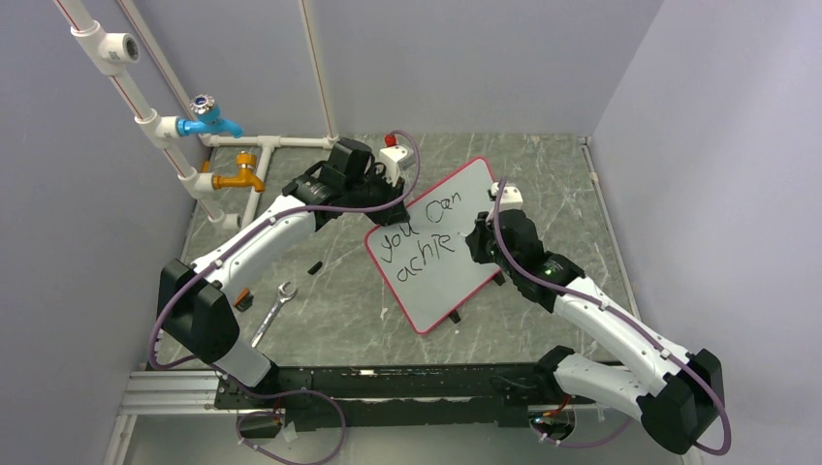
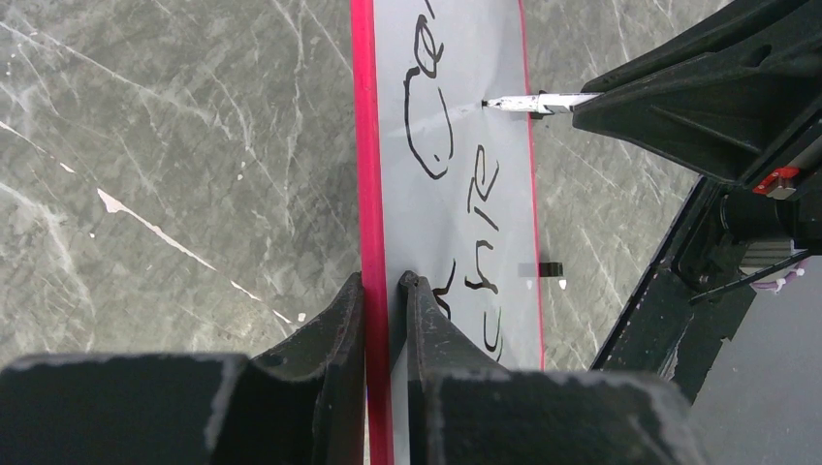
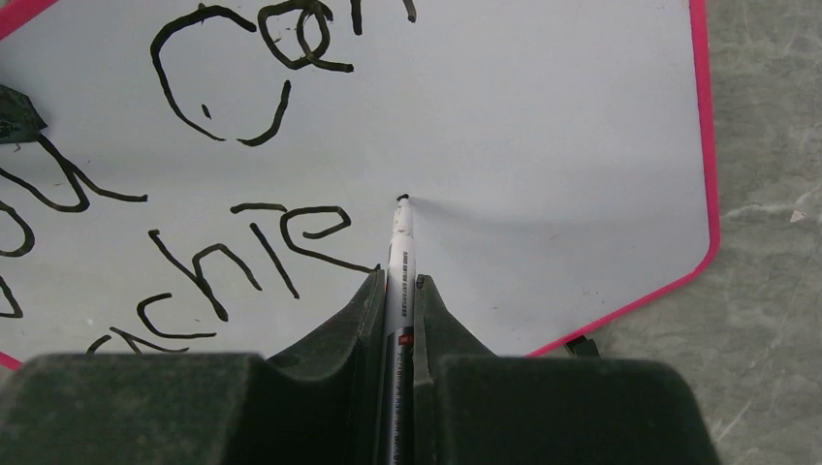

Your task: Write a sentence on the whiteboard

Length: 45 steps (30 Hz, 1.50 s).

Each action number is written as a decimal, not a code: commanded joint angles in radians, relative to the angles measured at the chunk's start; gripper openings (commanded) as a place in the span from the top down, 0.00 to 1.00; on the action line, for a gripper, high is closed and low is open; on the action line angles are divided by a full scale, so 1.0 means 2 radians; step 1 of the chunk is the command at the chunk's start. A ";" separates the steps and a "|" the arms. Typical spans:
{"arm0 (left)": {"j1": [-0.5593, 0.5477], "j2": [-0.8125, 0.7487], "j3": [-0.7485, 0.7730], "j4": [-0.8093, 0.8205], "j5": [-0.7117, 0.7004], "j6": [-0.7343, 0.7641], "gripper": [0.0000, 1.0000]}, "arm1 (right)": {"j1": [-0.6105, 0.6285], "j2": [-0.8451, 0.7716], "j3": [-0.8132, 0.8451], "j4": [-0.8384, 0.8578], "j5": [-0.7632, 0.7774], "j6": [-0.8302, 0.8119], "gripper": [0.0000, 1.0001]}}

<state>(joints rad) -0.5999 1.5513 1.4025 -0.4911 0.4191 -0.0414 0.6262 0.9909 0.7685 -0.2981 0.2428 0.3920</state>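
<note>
The whiteboard (image 1: 463,199) with its red-pink rim stands tilted on the marble table, and black handwriting reads "you can achie". My left gripper (image 1: 393,201) is shut on the board's rim at the top edge; in the left wrist view the left gripper (image 2: 383,282) pinches the rim, with the whiteboard (image 2: 399,145) face running away from it. My right gripper (image 3: 398,278) is shut on a white marker (image 3: 398,244). The marker's black tip touches the whiteboard (image 3: 553,116) just right of the last letter. The marker (image 2: 528,101) tip also shows from the side.
A silver wrench (image 1: 274,312) lies at the near left. A small black piece (image 1: 315,266) lies left of the board. White pipes with a blue tap (image 1: 208,118) and a yellow tap (image 1: 239,177) run along the left wall. Grey walls enclose the table.
</note>
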 commanded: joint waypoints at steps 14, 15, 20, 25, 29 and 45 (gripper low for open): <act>-0.002 -0.008 0.012 0.020 -0.023 0.036 1.00 | -0.013 0.010 -0.011 0.042 -0.026 -0.004 1.00; -0.002 -0.008 0.012 0.020 -0.023 0.036 1.00 | -0.012 0.009 -0.014 0.042 -0.026 -0.004 1.00; -0.002 -0.008 0.012 0.019 -0.022 0.036 1.00 | -0.013 0.000 -0.031 0.039 -0.025 -0.001 1.00; -0.002 -0.008 0.012 0.019 -0.023 0.036 1.00 | -0.013 -0.012 -0.047 0.031 -0.026 0.003 1.00; -0.002 -0.008 0.012 0.020 -0.022 0.036 1.00 | -0.012 -0.024 -0.055 0.022 -0.025 0.004 1.00; -0.002 -0.008 0.013 0.019 -0.022 0.036 1.00 | -0.012 -0.022 -0.039 0.013 -0.015 0.001 1.00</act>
<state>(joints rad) -0.5987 1.5513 1.4025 -0.4953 0.4023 -0.0418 0.6025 0.9302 0.6567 -0.2535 0.2081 0.3935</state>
